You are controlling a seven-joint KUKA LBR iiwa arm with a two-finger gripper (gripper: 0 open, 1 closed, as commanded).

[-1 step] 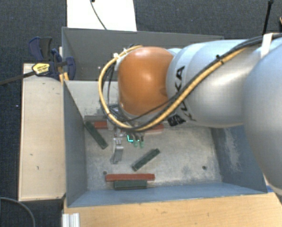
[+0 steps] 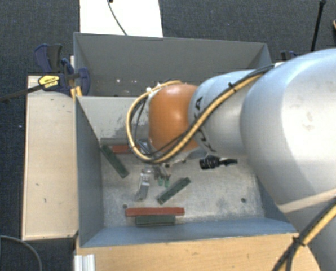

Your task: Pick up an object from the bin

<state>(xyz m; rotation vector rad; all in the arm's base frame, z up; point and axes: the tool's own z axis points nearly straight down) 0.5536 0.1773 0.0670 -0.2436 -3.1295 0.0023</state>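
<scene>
My gripper (image 2: 153, 183) hangs below the orange wrist cover in the middle of the bin, low over the floor. One grey finger (image 2: 144, 187) points down on the left and the other sits to its right, with a bare gap between them, so it is open. A short dark green bar (image 2: 175, 189) lies slanted just right of the fingers, its upper end close to the right finger. Toward the front wall lies a red-brown bar (image 2: 155, 211) with a dark green bar (image 2: 155, 221) right in front of it.
Along the left wall another green bar (image 2: 115, 160) lies slanted, with a red-brown piece (image 2: 120, 149) behind it. The arm and its cables cover the back and right of the bin. Bare floor shows at the front right.
</scene>
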